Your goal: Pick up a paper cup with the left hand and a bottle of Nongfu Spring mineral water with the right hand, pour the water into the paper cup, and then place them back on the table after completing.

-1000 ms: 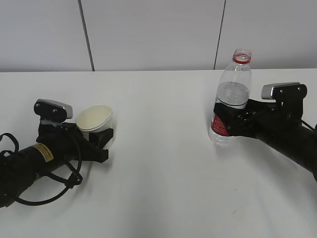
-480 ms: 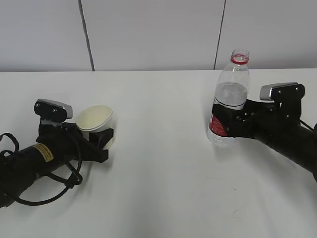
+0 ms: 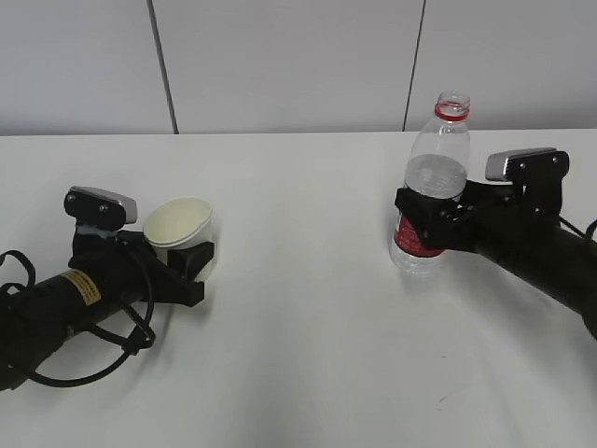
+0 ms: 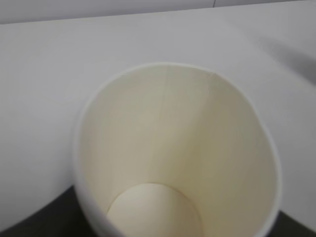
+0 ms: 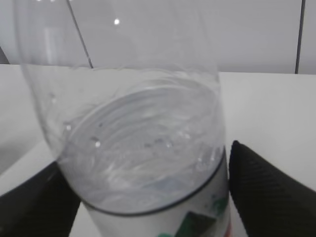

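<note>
Now, both vessels sit between fingers.
Left fingers [image 3: 191, 266] hold the cup [image 3: 179, 227]; right fingers [image 3: 424, 224] gape around the bottle [image 3: 431, 191], which might topple.

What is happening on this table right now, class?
Two robot arms work on a white table. The left gripper holds an empty paper cup, tilted. The right gripper has its jaws around an uncapped water bottle standing upright and partly filled. The cup looks dry inside.
</note>
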Robot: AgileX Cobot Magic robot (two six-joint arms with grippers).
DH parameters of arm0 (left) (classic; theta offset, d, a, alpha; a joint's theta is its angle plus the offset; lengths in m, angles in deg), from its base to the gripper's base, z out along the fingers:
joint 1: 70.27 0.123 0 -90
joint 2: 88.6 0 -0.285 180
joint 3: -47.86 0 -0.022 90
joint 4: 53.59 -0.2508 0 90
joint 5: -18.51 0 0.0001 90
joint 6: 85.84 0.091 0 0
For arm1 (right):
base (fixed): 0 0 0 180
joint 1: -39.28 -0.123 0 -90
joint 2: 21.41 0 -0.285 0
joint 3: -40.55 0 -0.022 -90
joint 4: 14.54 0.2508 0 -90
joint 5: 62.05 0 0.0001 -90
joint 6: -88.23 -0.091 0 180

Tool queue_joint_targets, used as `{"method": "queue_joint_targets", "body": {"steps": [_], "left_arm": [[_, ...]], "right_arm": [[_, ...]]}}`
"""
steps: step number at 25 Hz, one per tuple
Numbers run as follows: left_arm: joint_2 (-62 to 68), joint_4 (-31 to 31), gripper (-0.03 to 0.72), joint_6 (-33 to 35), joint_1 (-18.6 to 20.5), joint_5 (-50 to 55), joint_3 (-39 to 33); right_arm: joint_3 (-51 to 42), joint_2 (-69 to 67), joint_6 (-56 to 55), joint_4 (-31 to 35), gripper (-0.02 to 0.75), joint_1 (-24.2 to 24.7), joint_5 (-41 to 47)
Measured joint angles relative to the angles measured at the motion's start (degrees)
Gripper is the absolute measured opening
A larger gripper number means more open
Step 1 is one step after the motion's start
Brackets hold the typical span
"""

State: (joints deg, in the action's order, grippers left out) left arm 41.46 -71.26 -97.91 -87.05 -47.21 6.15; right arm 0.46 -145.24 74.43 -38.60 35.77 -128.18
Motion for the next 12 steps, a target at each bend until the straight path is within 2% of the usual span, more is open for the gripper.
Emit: {"method": "queue_joint_targets", "body": {"steps": [9, 12], "left_arm": [[0.0, -1.11, 0.402, 0.0, 0.0, 0.0, 0.0], [0.0, -1.12, 0.402, 0.0, 0.0, 0.0, 0.0]], "right_arm": [[3.8, -2.74, -0.12, -1.06, 0.677, 0.0, 0.11], [3.91, -2.74, -0.22, -1.32, 0.628, 0.0, 0.11]]}}
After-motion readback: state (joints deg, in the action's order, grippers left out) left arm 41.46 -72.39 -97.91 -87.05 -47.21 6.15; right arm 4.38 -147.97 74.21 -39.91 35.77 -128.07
